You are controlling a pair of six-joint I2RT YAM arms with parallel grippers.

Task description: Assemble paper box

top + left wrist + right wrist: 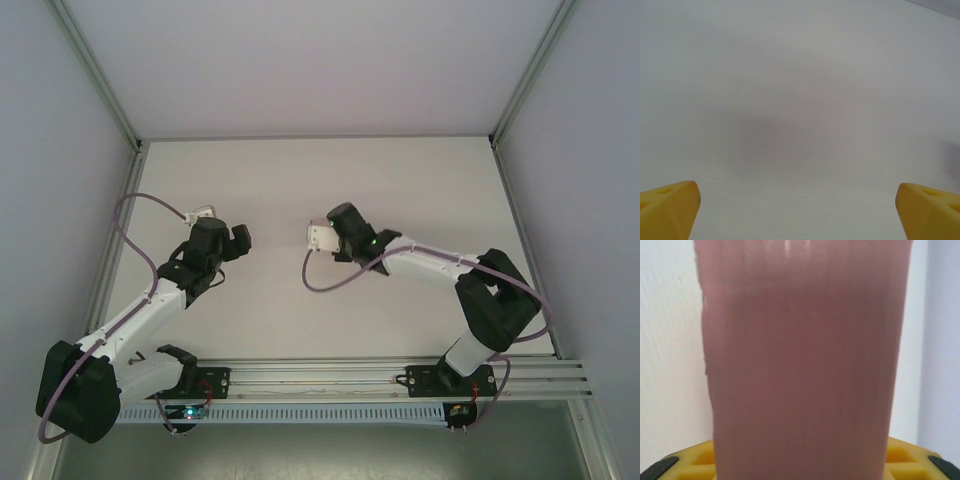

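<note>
Here, close up, my right claw pinches the paper box, pink card rising between its yellow fingers. From above, both arms reach inward over the bench, elbows bent. My left claw hangs spread wide.

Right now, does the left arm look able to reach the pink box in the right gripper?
Probably yes. The left gripper is open and holds nothing, a short way from the paper box clamped in the right gripper, with only bare table between them.
</note>
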